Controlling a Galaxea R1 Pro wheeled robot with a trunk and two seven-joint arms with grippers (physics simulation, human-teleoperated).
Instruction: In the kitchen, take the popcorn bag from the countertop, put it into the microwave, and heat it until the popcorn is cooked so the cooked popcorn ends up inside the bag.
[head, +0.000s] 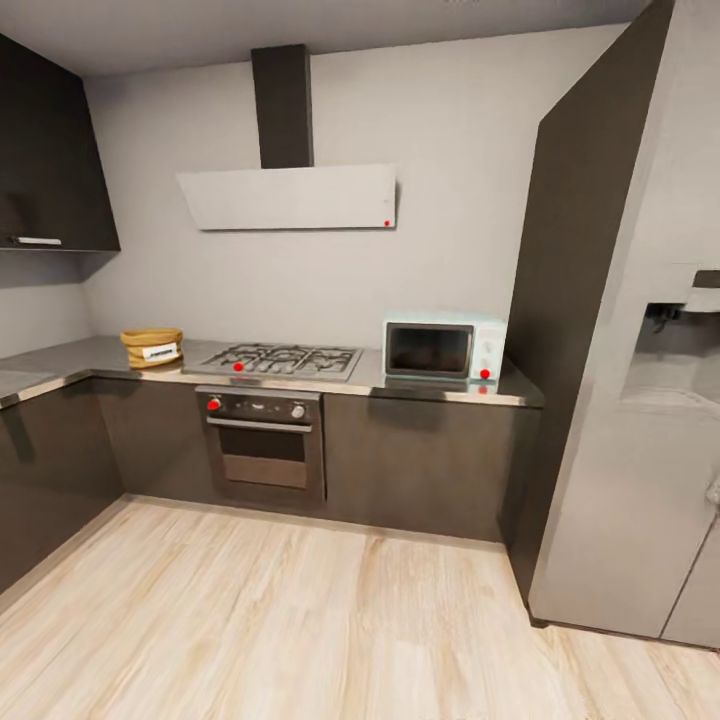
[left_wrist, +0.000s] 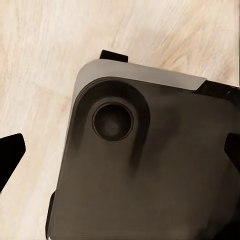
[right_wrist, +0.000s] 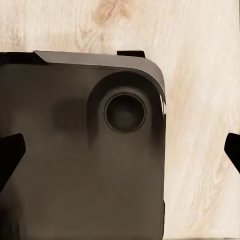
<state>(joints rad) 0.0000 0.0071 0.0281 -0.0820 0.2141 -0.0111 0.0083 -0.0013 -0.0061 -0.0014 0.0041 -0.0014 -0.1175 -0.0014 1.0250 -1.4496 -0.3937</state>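
Observation:
The popcorn bag (head: 152, 348), a small tan sack with a rolled rim and a white label, stands on the grey countertop (head: 70, 358) at the far left, beside the hob. The pale mint-blue microwave (head: 443, 348) sits on the same countertop to the right of the hob, its dark glass door closed. Both are across the room, well out of reach. My left gripper (left_wrist: 120, 152) is open and hangs over my own dark base (left_wrist: 150, 170). My right gripper (right_wrist: 121, 152) is open too, also above the base (right_wrist: 75, 165), with nothing between its fingers.
A gas hob (head: 285, 359) lies between bag and microwave, with a built-in oven (head: 264, 445) under it and a hood (head: 290, 195) above. A tall grey fridge (head: 630, 400) stands at the right. Dark cabinets (head: 50, 470) run along the left. Pale wood floor (head: 300, 620) stretches ahead.

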